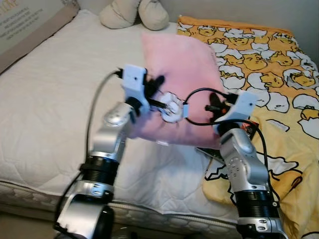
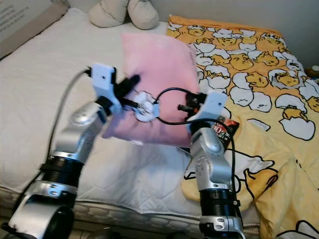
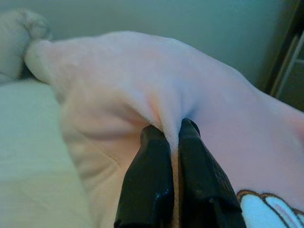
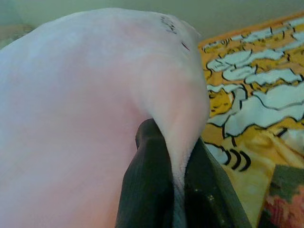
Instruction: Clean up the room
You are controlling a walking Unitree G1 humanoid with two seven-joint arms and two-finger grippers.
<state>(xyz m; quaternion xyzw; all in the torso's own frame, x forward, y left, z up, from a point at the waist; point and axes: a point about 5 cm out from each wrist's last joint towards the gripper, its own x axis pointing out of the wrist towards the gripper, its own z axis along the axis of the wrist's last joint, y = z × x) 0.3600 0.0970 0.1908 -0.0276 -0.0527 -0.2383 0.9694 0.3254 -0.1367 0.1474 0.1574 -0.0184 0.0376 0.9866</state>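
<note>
White quilted mattress (image 1: pixel 45 114) spreads across the left of the bed, and at its middle a pink pillow (image 1: pixel 182 74) is held up off it, tilted with its far end towards the headboard. Each gripper pinches a fold at one of the pillow's sides: the left gripper (image 3: pixel 172 130) on the left part, the right gripper (image 4: pixel 173 142) on the right edge, fingers pressed together on the plush. Two holds keep the soft pillow from sagging, likely so it can be carried to its place. A yellow blanket (image 1: pixel 269 64) with a cartoon print covers the right side; a dark packet (image 2: pixel 224 130) lies near the right arm. A cream stuffed toy (image 1: pixel 134 12) rests at the far edge.
</note>
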